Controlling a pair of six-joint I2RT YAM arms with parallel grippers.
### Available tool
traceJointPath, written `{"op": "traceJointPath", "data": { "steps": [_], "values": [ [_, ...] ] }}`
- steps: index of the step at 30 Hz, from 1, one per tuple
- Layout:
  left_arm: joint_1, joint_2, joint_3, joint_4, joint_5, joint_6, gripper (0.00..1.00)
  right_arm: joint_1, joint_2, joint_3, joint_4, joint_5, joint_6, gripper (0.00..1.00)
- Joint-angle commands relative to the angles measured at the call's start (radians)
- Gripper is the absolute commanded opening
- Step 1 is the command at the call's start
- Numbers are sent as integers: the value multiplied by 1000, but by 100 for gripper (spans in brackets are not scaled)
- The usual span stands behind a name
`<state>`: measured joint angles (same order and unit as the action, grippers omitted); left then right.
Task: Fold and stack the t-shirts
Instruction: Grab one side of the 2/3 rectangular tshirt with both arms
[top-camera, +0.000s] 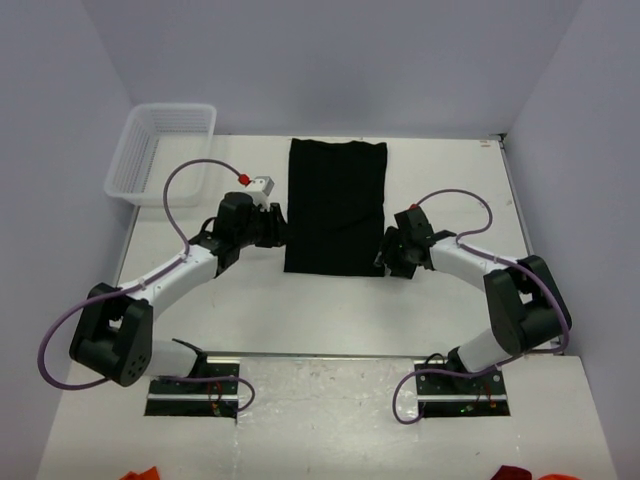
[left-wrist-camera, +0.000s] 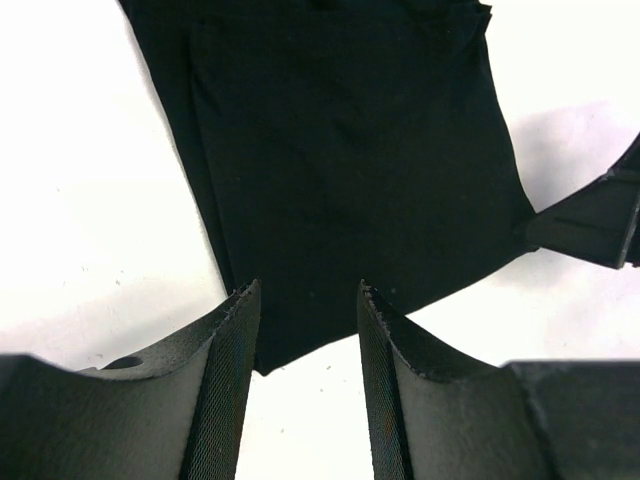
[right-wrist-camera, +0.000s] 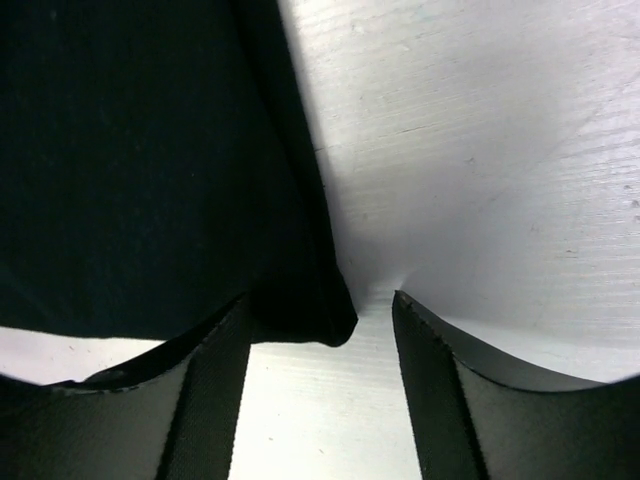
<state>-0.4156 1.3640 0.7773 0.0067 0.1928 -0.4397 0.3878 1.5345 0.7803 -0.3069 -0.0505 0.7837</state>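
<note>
The left gripper (top-camera: 281, 226) stands part-open well above the table, close to the near-left corner of the t-shirt (top-camera: 335, 205). Its jaws clamp nothing. The right gripper (top-camera: 386, 256) is likewise apart at the near-right corner, with the cloth tip between its jaws but ungripped.

The t-shirt lies flat on the table (top-camera: 200, 300), and the white basket (top-camera: 140, 150) sits off its far-left corner.

By my judgement the sides are already folded in, giving a narrow strip. The crosswise fold and any stacking are not yet done, and only one shirt shows.

Its long axis runs straight away from the arm bases. I cannot tell which end is the collar.
</note>
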Motion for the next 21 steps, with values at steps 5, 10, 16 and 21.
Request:
{"op": "traceJointPath", "data": {
  "steps": [5, 10, 16, 21],
  "values": [
    [-3, -71, -29, -2, -13, -27, 45, 5, 33, -18, -23, 84, 94, 51],
    [-5, -114, -47, -48, -36, -48, 46, 25, 9, -55, 21, 57, 108, 49],
    [-5, -132, -53, -70, -49, -48, 46, 52, 39, -59, 38, 20, 129, 48],
    [-5, -134, -59, -82, -55, -42, 46, 75, 16, -64, 29, 37, 153, 45]
  ]
}}
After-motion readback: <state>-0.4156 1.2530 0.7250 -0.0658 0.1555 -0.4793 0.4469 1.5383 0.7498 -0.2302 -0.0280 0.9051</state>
